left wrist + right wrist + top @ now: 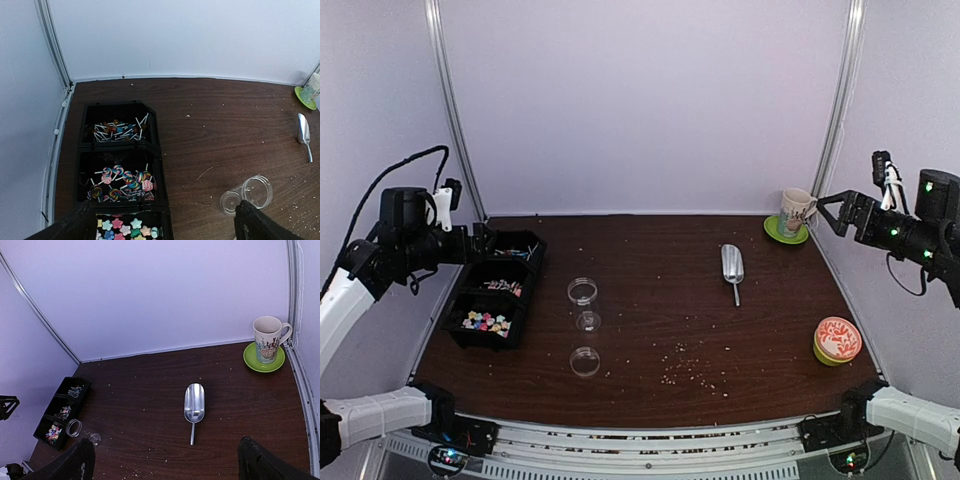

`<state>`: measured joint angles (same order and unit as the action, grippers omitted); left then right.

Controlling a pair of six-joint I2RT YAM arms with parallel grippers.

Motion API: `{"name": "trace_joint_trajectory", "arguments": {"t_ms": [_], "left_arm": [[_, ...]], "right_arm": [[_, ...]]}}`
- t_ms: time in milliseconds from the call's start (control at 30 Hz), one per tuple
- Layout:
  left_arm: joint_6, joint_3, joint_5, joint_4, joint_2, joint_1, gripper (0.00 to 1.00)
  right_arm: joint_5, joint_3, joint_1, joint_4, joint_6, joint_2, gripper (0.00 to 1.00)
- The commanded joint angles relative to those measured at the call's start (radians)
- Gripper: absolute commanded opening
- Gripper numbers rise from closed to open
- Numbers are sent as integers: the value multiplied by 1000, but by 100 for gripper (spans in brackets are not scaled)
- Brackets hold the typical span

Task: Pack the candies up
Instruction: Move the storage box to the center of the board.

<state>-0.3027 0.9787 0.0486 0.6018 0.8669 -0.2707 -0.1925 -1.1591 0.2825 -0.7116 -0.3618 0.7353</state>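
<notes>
A: Where're your candies (486, 322)?
B: Black tray (120, 146), table's 9 o'clock. Stars (122, 227) in nearest compartment, lollipops (122, 181) in mid and far ones.
A: Grippers?
B: Your L gripper (165, 215) is by the tray, jaws wide, empty. R gripper (165, 445) at 2 o'clock, same.

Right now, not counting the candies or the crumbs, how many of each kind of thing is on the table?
black three-compartment tray: 1
clear jar: 1
clear round lid: 1
metal scoop: 1
mug: 1
green saucer: 1
round orange-topped container: 1
Total: 7
</notes>
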Motion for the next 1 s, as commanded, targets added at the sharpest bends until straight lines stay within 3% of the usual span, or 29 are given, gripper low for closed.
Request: {"name": "trace_joint_trajectory", "arguments": {"t_ms": [0, 400, 967], "left_arm": [[-26, 41, -47, -39, 8, 12, 98], [-163, 78, 48, 24, 98, 16, 98], [-580, 87, 195, 57, 310, 17, 98]], "right_arm": [[-51, -22, -9, -7, -20, 2, 99], [-90, -1, -12, -34, -7, 67, 99], [-26, 193, 79, 78, -56, 55, 100]]}}
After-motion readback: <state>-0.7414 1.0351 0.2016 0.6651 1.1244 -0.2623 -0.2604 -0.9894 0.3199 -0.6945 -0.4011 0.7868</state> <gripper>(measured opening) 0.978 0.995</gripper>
